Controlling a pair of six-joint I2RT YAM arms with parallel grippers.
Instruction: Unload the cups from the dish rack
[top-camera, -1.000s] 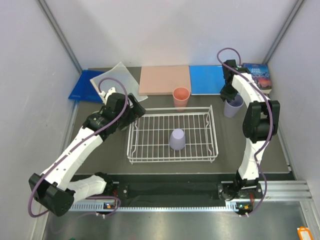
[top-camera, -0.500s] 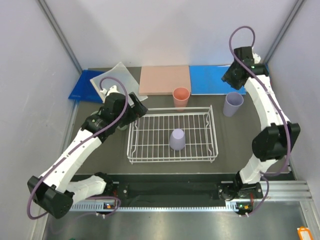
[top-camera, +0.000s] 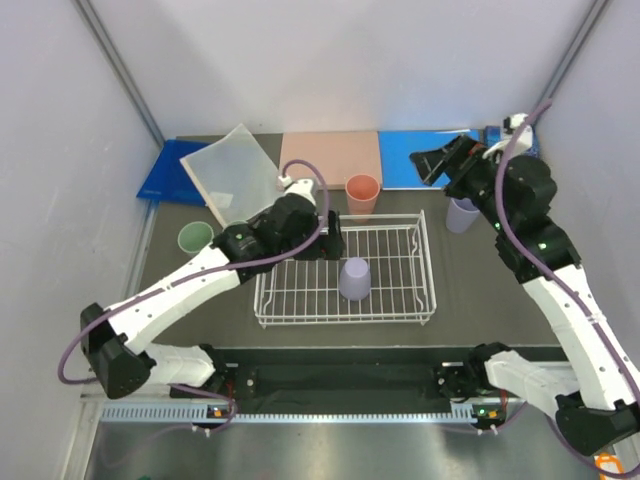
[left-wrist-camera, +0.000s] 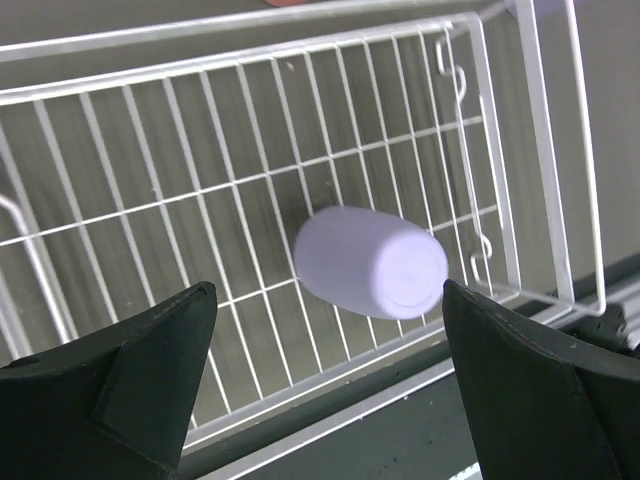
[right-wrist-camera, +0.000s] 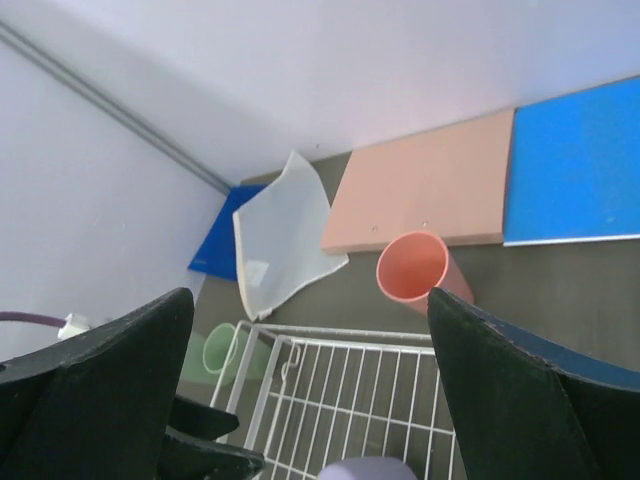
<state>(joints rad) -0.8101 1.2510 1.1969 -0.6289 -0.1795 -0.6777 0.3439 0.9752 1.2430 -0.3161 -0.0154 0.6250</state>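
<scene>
Standing on the dark table (top-camera: 470, 290) between white walls (top-camera: 350, 60), the dish rack (top-camera: 295, 290) held one upturned lavender cup (top-camera: 354, 279); the left gripper (top-camera: 332, 238) above it and the right gripper (top-camera: 428, 168) gaped, both empty.

Along the far wall I see three flat panels on the dark tabletop (top-camera: 470, 290): a blue mat (top-camera: 160, 182) at the left, a salmon-pink board (top-camera: 330, 160) in the middle, and a second blue mat (top-camera: 398, 160) edge to edge with it on the right. A translucent white sheet (top-camera: 232, 172) lies askew over the left mat's inner end, one corner just beside the pink board. White walls (top-camera: 330, 60) close in the cell, a metal rail (top-camera: 350, 412) runs along the near edge, and something small and orange (top-camera: 607, 466) sits in the bottom right corner, too cropped for me to identify.
</scene>
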